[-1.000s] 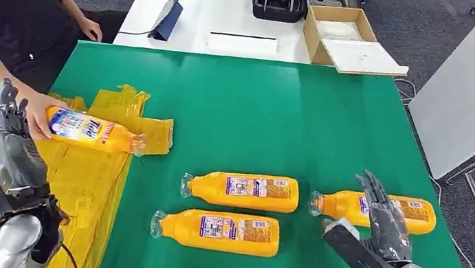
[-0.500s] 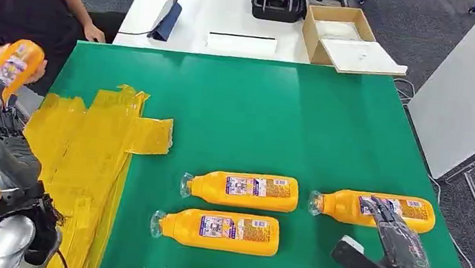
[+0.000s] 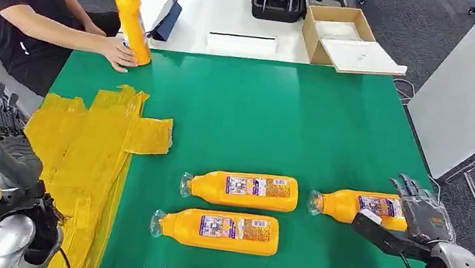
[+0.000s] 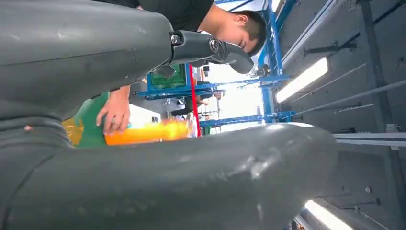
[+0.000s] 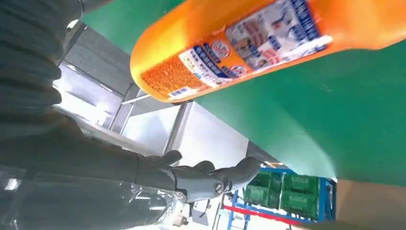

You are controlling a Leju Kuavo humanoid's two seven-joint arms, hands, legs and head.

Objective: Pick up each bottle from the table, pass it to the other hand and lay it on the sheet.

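- Step (judged): start of a new pick. R hand [image 3: 420, 217] sits at the base end of the right-most bottle [image 3: 367, 208]; fingers spread, holding nothing. Touching vs. just beside: can't tell from head view. R wrist view shows that bottle [image 5: 268, 43] close above the fingers [image 5: 210, 175], a gap visible, so likely no grip yet.
- L hand [image 3: 2, 138] is raised over the near-left edge of the yellow sheet [image 3: 90, 149], fingers apart and upright, nothing in it. Looks ready to receive.
- Bottles on green table [image 3: 272, 111]: three lie on their sides, caps pointing to robot's left. Right-most one by R hand; middle bottle [image 3: 241, 189] and near bottle [image 3: 216, 230] side by side, apart, well right of sheet.
- No bottle lies on the sheet now.
- A person [image 3: 9, 0] at far left stands a fourth bottle [image 3: 130, 19] upright on the table's far-left corner, hand on its base.
- Next move needs: R hand to wrap bottle body, lift level, carry left to meet L hand, L closes before R lets go.
- Risk (guess): smooth round bottle may roll off toward table's right edge if nudged.
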